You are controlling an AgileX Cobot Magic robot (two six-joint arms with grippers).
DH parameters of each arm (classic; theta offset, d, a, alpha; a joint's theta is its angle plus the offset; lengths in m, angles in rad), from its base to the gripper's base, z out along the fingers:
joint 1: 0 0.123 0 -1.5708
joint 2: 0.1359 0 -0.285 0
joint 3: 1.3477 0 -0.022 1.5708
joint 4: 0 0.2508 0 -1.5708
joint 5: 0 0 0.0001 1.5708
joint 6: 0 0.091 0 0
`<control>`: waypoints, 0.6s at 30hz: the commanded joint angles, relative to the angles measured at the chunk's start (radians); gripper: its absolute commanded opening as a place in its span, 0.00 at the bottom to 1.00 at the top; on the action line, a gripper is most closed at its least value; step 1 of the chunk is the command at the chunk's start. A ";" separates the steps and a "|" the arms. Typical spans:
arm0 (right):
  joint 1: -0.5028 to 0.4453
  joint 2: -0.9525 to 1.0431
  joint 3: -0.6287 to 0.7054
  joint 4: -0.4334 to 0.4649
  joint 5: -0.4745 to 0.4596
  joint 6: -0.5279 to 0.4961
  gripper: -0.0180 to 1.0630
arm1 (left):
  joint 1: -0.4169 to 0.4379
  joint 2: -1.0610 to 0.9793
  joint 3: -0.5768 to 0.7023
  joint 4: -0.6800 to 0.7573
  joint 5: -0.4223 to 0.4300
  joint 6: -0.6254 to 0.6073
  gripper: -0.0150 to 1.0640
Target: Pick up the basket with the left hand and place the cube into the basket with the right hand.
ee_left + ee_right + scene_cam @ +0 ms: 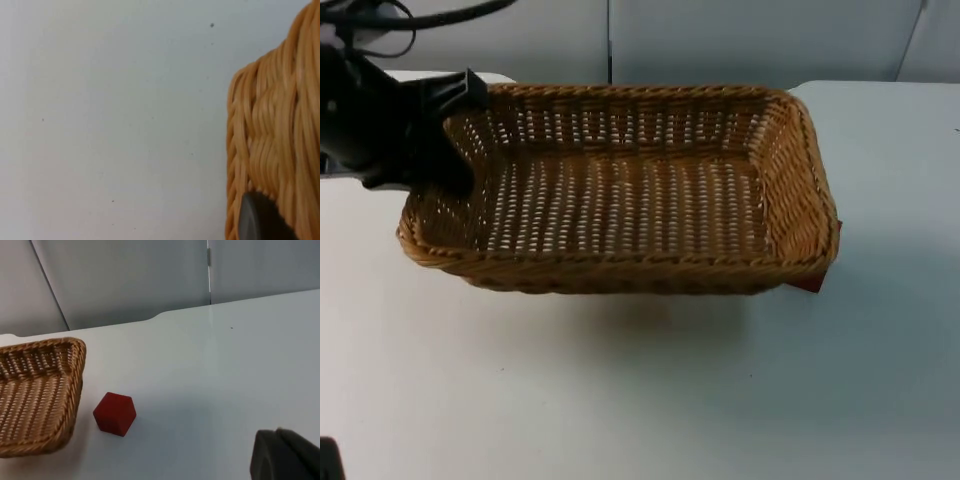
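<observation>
A: Where does the wicker basket (620,190) sit?
B: Mid-table in the top view, a rectangular tray with its weave bare inside; the left gripper (455,130) is at its left end, one black finger laid inside against the weave, closed on the rim there; the left wrist view has the basket's outer wall (275,150) with a fingertip (257,220) pressed to it.
A: And the red cube (115,413)?
B: On the white table (225,390) just beside the basket's corner (45,390), apart from it (from above, a red sliver (810,284) pokes out under the basket's near right corner).
A: The right gripper?
B: I see one dark fingertip (287,455) of it, well apart from the cube; open or closed I cannot tell; the grey partition wall (125,280) stands behind.
</observation>
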 commanded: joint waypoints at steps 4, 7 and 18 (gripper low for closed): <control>-0.008 -0.003 0.004 0.007 -0.014 -0.003 0.01 | -0.004 -0.073 -0.012 0.081 0.044 -0.094 0.01; -0.008 -0.003 0.004 0.007 -0.014 -0.003 0.01 | -0.002 -0.105 -0.012 0.121 0.075 -0.105 0.01; -0.008 -0.003 0.004 0.007 -0.014 -0.003 0.01 | -0.002 -0.105 -0.012 0.117 0.082 -0.101 0.01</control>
